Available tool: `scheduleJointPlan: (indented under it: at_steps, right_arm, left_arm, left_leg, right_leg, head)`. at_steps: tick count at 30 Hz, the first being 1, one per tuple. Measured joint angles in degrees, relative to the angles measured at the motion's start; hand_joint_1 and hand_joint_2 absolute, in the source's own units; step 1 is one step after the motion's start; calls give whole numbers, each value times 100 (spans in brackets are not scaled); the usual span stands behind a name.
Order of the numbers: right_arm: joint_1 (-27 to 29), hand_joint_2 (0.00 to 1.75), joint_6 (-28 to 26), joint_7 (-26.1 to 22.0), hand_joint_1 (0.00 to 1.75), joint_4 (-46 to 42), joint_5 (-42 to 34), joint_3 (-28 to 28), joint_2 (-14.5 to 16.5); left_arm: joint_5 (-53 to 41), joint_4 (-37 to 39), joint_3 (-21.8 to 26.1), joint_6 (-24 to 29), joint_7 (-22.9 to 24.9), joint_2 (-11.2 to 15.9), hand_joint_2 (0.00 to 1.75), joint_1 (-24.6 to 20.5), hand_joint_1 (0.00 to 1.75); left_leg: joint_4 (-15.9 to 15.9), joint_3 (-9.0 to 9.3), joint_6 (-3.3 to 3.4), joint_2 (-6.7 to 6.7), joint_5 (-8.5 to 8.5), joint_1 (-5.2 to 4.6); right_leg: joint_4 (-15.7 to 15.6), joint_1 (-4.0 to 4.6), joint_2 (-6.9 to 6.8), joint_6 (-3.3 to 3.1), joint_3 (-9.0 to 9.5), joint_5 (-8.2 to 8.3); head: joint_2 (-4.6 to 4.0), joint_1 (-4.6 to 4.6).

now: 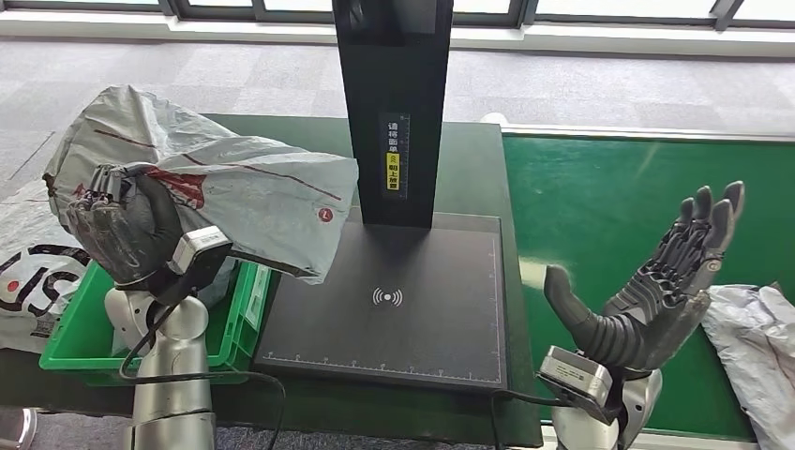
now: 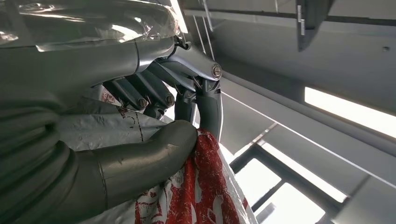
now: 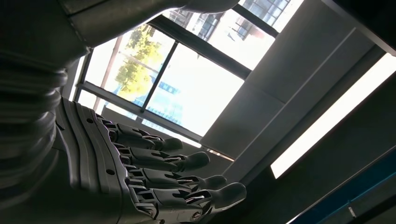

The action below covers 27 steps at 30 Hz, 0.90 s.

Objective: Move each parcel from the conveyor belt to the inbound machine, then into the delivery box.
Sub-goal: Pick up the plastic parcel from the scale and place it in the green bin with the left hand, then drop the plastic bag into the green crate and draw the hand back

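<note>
Gripping crinkled grey plastic parcel (image 1: 234, 187)

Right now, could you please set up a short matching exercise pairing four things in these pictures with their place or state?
Column one:
1. Grey parcel
2. Right robot hand
3. Green bin
4. Second parcel

Column two:
A. Lying on the green conveyor belt, at the right edge of the head view
B. Open, fingers spread, holding nothing
C. Gripped by the left robot hand and lifted above the table
D. Standing to the left of the black scanner pad

Pairs: 1-C, 2-B, 3-D, 4-A
</note>
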Motion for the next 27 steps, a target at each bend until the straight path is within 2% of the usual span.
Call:
scheduleJointPlan:
  at_steps: [9, 18, 24, 25, 27]
  right_arm:
    - [2, 175, 0, 1, 0, 2, 40, 0, 0]
    - [6, 175, 0, -1, 0, 1, 8, 0, 0]
    - [6, 175, 0, -1, 0, 1, -2, 0, 0]
    - [6, 175, 0, -1, 0, 1, -1, 0, 0]
    - [6, 175, 0, -1, 0, 4, 0, 0, 0]
  left_arm:
    - [-451, 599, 1078, -1, -59, -8, 175, -493, 175]
    - [-1322, 1215, 1704, -2, 481, -12, 175, -806, 175]
    - [-1295, 1526, 2137, -1, 485, 4, 175, -871, 175]
    - [-1279, 1565, 2209, -1, 459, 8, 175, -880, 136]
    - [-1218, 1641, 2381, -1, 372, 20, 175, -911, 49]
  left_leg:
    - [1, 27, 0, -3, 3, -1]
    - [1, 26, 0, -2, 3, -1]
    - [1, 26, 0, -1, 3, 0]
    - [1, 25, 0, -2, 3, 0]
    - [1, 24, 0, -2, 3, 0]
  right_leg:
    - [1, 0, -1, -1, -1, 2]
    - [1, 0, 1, -1, -2, 2]
    - [1, 1, 0, -1, -2, 2]
    - [1, 1, 0, -1, -2, 2]
    - [1, 0, 0, -1, -2, 2]
  head:
    - [0, 0]
    - [0, 0]
    - [0, 0]
    - [0, 0]
    - [0, 0]
